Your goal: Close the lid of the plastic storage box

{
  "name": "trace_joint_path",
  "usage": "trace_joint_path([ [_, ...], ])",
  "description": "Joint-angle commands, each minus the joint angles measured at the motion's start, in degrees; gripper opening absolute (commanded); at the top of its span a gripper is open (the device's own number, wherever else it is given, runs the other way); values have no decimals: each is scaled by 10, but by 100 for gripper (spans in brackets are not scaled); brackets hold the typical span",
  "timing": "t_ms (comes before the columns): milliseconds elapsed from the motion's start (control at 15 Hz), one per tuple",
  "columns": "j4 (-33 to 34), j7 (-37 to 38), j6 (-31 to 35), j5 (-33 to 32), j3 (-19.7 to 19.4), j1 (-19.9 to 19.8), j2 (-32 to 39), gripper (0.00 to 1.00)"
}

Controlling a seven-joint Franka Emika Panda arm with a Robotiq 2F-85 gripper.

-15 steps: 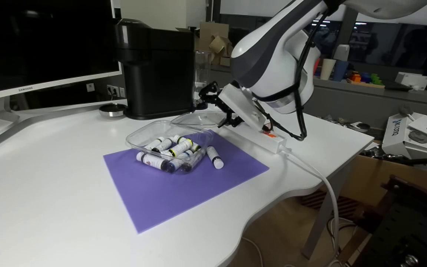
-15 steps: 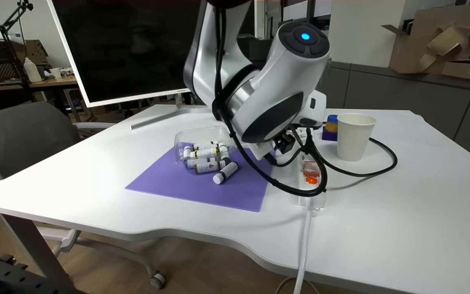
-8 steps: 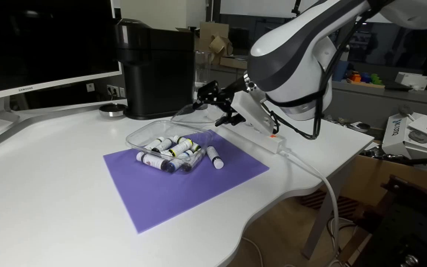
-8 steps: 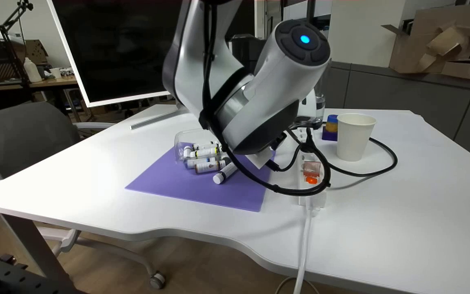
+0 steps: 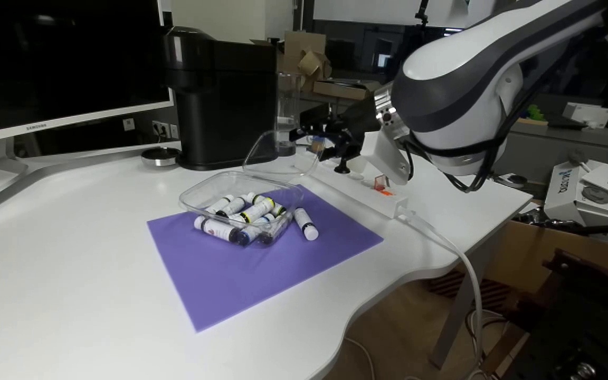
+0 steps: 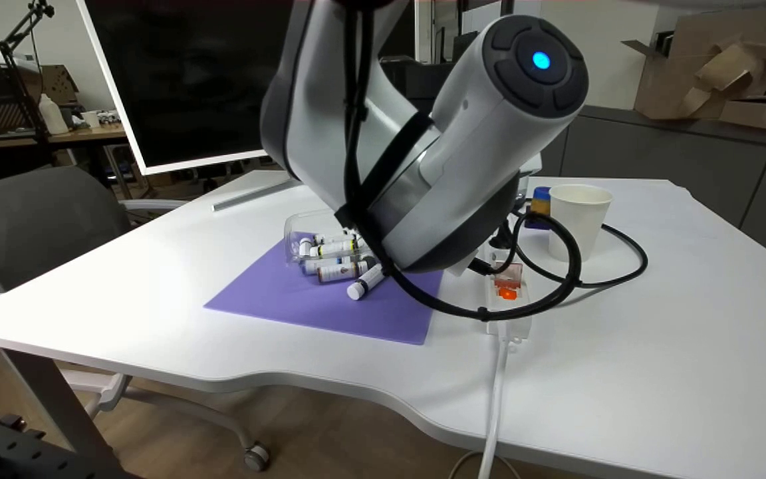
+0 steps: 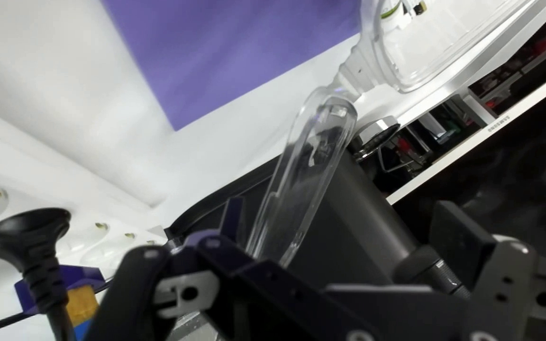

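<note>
The transparent plastic storage box (image 5: 203, 192) sits on the purple mat (image 5: 251, 279) with several white-and-dark cylinders inside. It also shows in an exterior view (image 6: 292, 233) and at the top right of the wrist view (image 7: 443, 47). Its clear lid (image 5: 269, 153) is joined at the far edge and stands tilted up steeply; in the wrist view the lid (image 7: 296, 184) reaches down between my fingers, nearer the left one. My gripper (image 5: 308, 146) is open behind the lid's free edge; its fingers are wide apart in the wrist view (image 7: 346, 227). I cannot tell whether they touch the lid.
A loose cylinder (image 5: 306, 224) lies on the mat beside the box. A white power strip (image 5: 357, 190) with a black plug (image 5: 342, 168) lies under the gripper. A tall black appliance (image 5: 230, 105) and a monitor (image 5: 61, 63) stand behind. A white cup (image 6: 579, 219) stands beyond the strip.
The lid has swung up from lying nearly flat to steeply tilted. My gripper has risen and moved right in an exterior view. The box and cylinders have stayed put.
</note>
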Motion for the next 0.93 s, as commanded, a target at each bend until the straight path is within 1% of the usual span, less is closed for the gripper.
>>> trace_joint_path([
  [0, -13, -25, 0, -36, 11, -28, 33, 100],
  [200, -12, -32, 0, -65, 16, -35, 61, 100],
  [467, -12, -38, 1, -98, 33, -44, 81, 100],
  [533, -18, -62, 1, -77, 42, -47, 83, 100],
  [733, -19, -74, 1, -27, 59, -47, 57, 100],
  [867, -19, -79, 1, 37, 69, -43, 24, 100],
])
